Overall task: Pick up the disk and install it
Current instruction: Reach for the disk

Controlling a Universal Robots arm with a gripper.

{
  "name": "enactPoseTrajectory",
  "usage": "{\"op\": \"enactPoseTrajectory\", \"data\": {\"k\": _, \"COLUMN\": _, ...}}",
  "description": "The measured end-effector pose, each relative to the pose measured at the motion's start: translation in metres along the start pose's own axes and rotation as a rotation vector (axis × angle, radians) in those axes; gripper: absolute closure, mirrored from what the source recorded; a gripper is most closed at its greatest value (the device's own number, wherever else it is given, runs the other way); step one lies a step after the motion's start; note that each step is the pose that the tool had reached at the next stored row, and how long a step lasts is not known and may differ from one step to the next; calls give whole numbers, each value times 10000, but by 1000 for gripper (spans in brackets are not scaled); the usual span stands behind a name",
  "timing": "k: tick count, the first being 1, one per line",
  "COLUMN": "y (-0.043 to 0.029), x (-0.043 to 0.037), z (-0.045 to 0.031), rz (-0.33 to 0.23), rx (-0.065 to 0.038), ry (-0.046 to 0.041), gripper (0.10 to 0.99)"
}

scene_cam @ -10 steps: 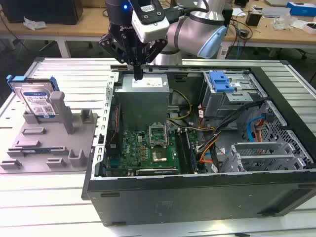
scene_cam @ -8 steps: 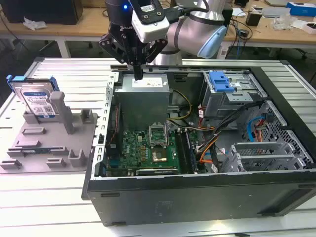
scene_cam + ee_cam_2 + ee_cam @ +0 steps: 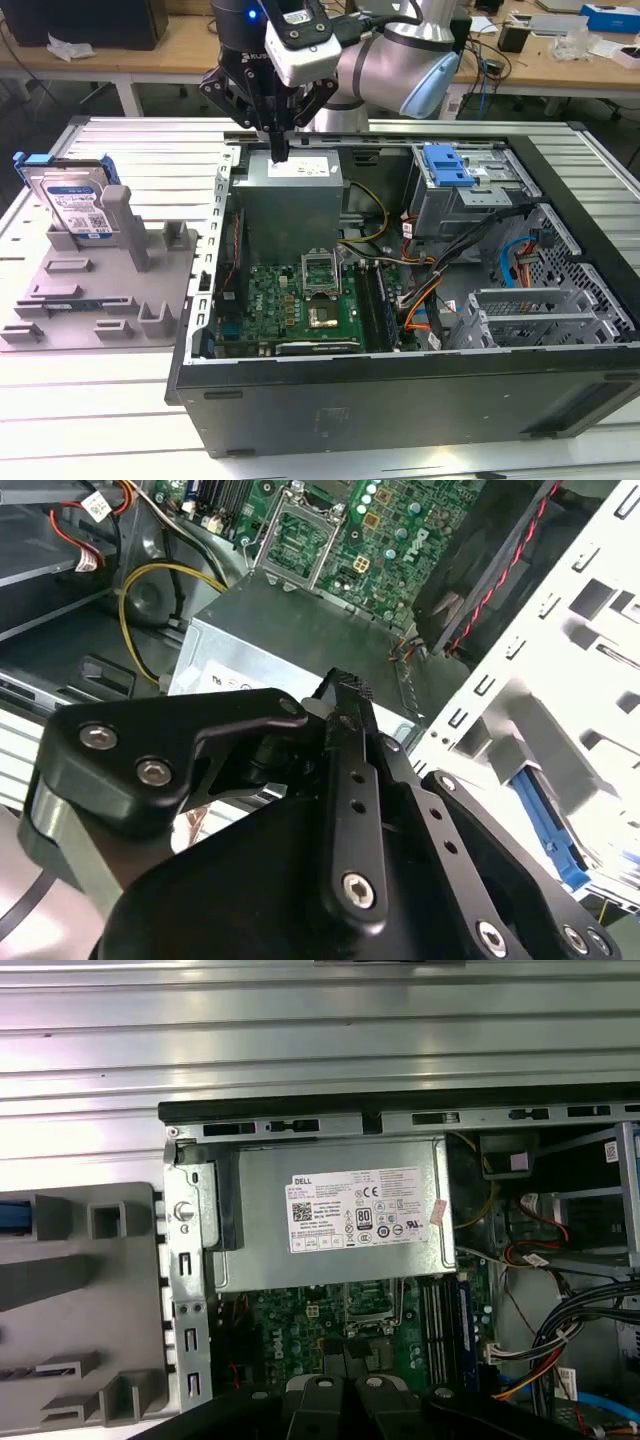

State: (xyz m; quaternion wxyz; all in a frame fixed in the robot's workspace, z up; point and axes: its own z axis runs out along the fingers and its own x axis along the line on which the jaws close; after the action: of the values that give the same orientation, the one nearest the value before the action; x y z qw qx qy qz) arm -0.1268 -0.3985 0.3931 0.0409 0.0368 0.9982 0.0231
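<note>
The disk [image 3: 76, 205], silver with a white-and-blue label and a blue frame, stands tilted in a grey holder [image 3: 100, 290] at the exterior view's left, outside the computer case. A strip of its blue frame [image 3: 545, 825] shows in the second wrist view. My gripper [image 3: 279, 153] hangs over the grey power supply [image 3: 330, 1210] inside the open case, well to the exterior view's right of the disk. Its black fingers [image 3: 347, 695] are shut together with nothing between them.
The open black case [image 3: 400, 395] holds a green motherboard [image 3: 300, 300], cable bundles [image 3: 440, 290] and a metal drive cage with a blue tab [image 3: 447, 165] at the back right. The ribbed metal table [image 3: 150, 150] runs around the case and holder.
</note>
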Motion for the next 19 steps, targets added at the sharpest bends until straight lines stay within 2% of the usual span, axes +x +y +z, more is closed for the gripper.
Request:
{"op": "enactPoseTrajectory", "data": {"k": 3, "y": 15, "x": 205, "z": -12, "rz": 0, "rx": 1, "ry": 45, "gripper": 980}}
{"op": "enactPoseTrajectory", "data": {"k": 7, "y": 38, "x": 368, "z": -19, "rz": 1, "rx": 3, "ry": 60, "gripper": 980}}
{"op": "enactPoseTrajectory", "data": {"k": 8, "y": 45, "x": 442, "z": -22, "rz": 3, "rx": 3, "ry": 67, "gripper": 980}}
{"op": "enactPoseTrajectory", "data": {"k": 12, "y": 70, "x": 646, "z": -25, "rz": 1, "rx": 5, "ry": 84, "gripper": 980}}
{"op": "enactPoseTrajectory", "data": {"k": 13, "y": 85, "x": 719, "z": -25, "rz": 4, "rx": 6, "ry": 89, "gripper": 980}}
{"op": "enactPoseTrajectory", "data": {"k": 14, "y": 116, "x": 864, "z": -24, "rz": 4, "rx": 7, "ry": 96, "gripper": 980}}
{"op": "enactPoseTrajectory", "data": {"k": 15, "y": 131, "x": 962, "z": -22, "rz": 2, "rx": 6, "ry": 98, "gripper": 980}}
{"op": "enactPoseTrajectory", "data": {"k": 19, "y": 165, "x": 1194, "z": -22, "rz": 5, "rx": 7, "ry": 108, "gripper": 980}}
